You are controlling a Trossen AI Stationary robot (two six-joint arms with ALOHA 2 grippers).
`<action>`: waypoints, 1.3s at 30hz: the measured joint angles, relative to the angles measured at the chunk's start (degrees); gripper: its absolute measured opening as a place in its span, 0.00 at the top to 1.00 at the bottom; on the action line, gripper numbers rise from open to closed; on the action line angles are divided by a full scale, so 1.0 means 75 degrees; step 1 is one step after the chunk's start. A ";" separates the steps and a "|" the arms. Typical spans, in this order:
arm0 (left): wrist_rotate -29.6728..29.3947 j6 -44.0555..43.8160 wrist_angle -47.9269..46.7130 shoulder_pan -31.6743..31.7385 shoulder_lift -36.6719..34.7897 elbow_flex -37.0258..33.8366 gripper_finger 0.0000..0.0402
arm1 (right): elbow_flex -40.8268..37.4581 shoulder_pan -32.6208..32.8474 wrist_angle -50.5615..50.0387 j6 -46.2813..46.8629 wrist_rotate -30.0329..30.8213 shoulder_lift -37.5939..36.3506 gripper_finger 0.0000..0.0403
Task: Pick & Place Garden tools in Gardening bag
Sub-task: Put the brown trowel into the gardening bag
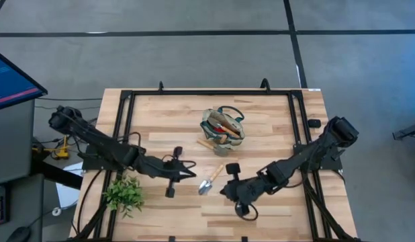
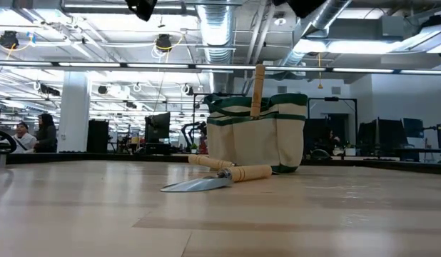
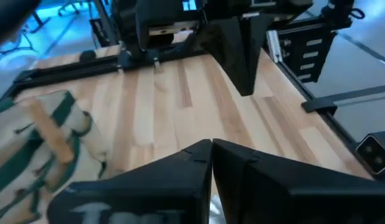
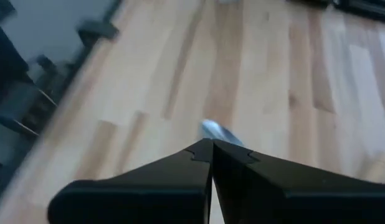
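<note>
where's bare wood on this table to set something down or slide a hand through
Free: the far strip between the gardening bag and the table frame's back rail, the near right corner, and the near edge between the leafy plant and the right gripper. Crowded: the middle, where the trowel lies between the shut left gripper and the right one, with another wooden-handled tool beside the bag.

Both arms reach inward; left claw [image 1: 192,174] and right claw [image 1: 224,192] are closed, empty.

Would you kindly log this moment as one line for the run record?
bag: holds tools | trowel: on table, outside bag | left end effector: shut, empty, beside trowel | right end effector: shut, empty, beside trowel
</note>
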 joint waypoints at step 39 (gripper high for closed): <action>-0.0115 0.0284 0.2583 0.0226 -0.3864 -0.4155 1.00 | -0.4135 -0.2062 0.3463 -0.2348 -0.1943 -0.1315 1.00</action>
